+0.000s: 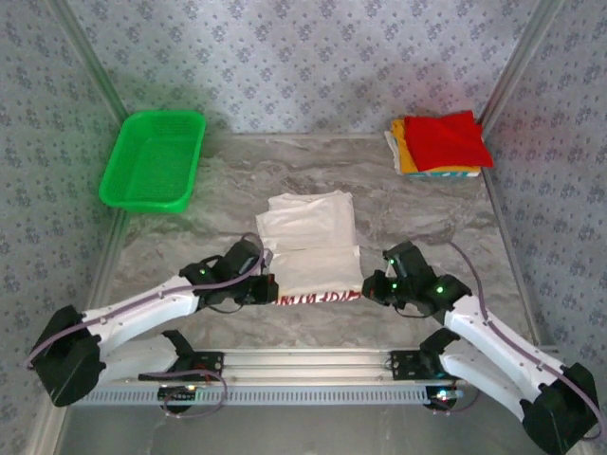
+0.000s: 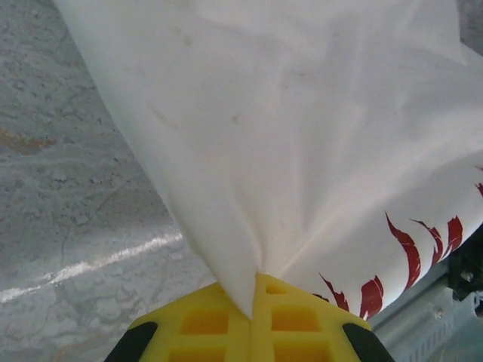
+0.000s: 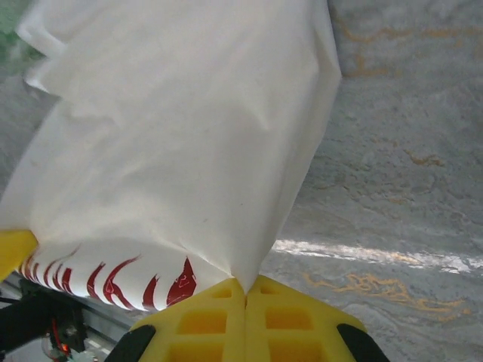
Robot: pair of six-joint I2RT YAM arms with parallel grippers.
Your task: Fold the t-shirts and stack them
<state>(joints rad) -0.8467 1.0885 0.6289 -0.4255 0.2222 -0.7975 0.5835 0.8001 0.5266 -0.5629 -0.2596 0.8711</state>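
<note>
You had one white t-shirt (image 1: 308,237) spread mid-table (image 1: 427,218), its red-printed near hem raised. Your left gripper (image 2: 253,290) was pinched tight on the hem's left corner, and your right gripper (image 3: 245,286) on its right corner. At the far right sat one stack: one red t-shirt (image 1: 446,140) atop one yellow-orange t-shirt (image 1: 406,152), with more cloth beneath that you couldn't count. One green basket (image 1: 152,204) stood far left.
</note>
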